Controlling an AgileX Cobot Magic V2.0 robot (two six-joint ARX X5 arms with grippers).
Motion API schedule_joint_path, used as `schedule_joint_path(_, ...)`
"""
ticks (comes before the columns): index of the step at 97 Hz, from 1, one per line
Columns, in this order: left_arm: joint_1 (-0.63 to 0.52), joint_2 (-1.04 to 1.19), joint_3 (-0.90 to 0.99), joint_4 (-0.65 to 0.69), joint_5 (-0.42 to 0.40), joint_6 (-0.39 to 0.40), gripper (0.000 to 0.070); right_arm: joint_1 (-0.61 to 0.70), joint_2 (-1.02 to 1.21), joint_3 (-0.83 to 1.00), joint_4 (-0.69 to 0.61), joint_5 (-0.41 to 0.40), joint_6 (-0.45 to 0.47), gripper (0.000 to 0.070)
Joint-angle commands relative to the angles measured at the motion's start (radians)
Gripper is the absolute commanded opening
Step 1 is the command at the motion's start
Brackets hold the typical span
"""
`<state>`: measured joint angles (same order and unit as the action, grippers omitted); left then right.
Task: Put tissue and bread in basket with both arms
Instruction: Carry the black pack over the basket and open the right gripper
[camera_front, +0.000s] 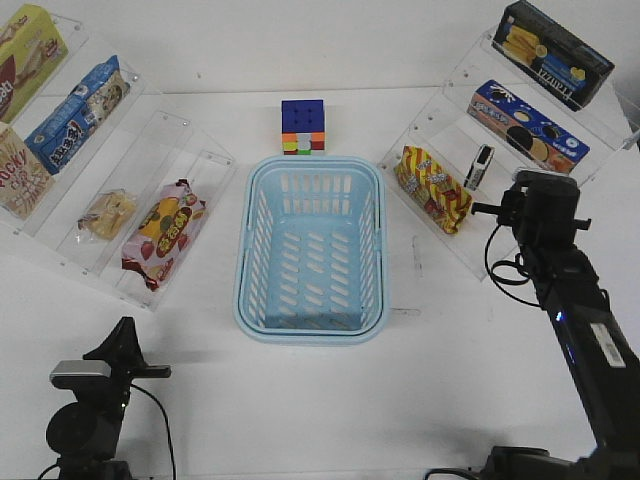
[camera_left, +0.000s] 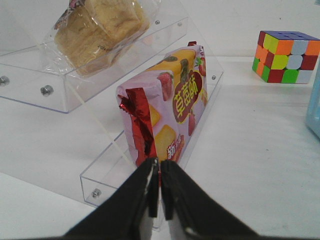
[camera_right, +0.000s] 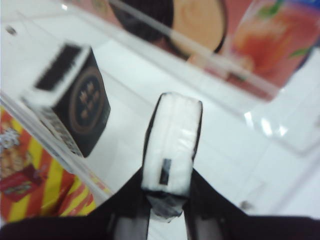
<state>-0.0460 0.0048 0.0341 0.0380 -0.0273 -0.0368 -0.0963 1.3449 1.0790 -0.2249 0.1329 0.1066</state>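
Note:
The light-blue basket (camera_front: 310, 250) stands empty in the middle of the table. The bread (camera_front: 108, 213), golden buns in clear wrap, lies on the left clear rack, and it also shows in the left wrist view (camera_left: 97, 30). My left gripper (camera_front: 124, 330) is low at the front left, shut and empty (camera_left: 160, 170), just short of the pink strawberry packet (camera_left: 167, 107). My right gripper (camera_front: 492, 209) is at the right rack, shut on a white tissue pack (camera_right: 172, 135). A second black-and-white tissue pack (camera_right: 80, 102) stands beside it (camera_front: 479, 166).
A yellow-red striped snack bag (camera_front: 432, 187) lies on the right rack's lowest shelf. Snack boxes fill the upper shelves of both racks (camera_front: 528, 125). A colour cube (camera_front: 303, 127) sits behind the basket. The strawberry packet (camera_front: 163, 232) lies beside the bread.

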Motion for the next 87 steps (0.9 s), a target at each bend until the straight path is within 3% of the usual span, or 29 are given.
schedule_joint_path(1,0.002,-0.002,-0.02,0.013,0.0,-0.002,0.0001,0.011,-0.077,0.037,0.012,-0.064,-0.002,0.0)
schedule_joint_path(18,0.002,-0.002,-0.02,0.013,0.0,-0.002,0.0001,0.077,-0.216,0.037,0.011,-0.498,0.058,0.0)
schedule_joint_path(29,0.002,-0.002,-0.02,0.013,0.0,-0.002,0.0001,0.204,-0.224,0.037,0.006,-0.642,0.053,0.0)
schedule_joint_path(50,0.002,-0.002,-0.02,0.013,0.0,-0.002,0.0001,0.502,-0.122,0.037,-0.014,-0.575,-0.038,0.0018)
schedule_joint_path(54,0.002,-0.002,-0.02,0.013,0.0,-0.002,0.0001,0.536,-0.095,0.037,-0.008,-0.562,-0.051,0.0087)
schedule_joint_path(62,0.002,-0.002,-0.02,0.013,0.0,-0.002,0.0001,0.582,-0.052,0.037,-0.004,-0.518,-0.056,0.0301)
schedule_joint_path(66,0.002,-0.002,-0.02,0.013,0.0,-0.002,0.0001,0.597,-0.038,0.037,-0.003,-0.497,-0.056,0.0367)
schedule_joint_path(87,0.002,-0.002,-0.02,0.013,0.0,-0.002,0.0001,0.579,-0.078,0.06,0.02,-0.451,-0.056,0.0363)
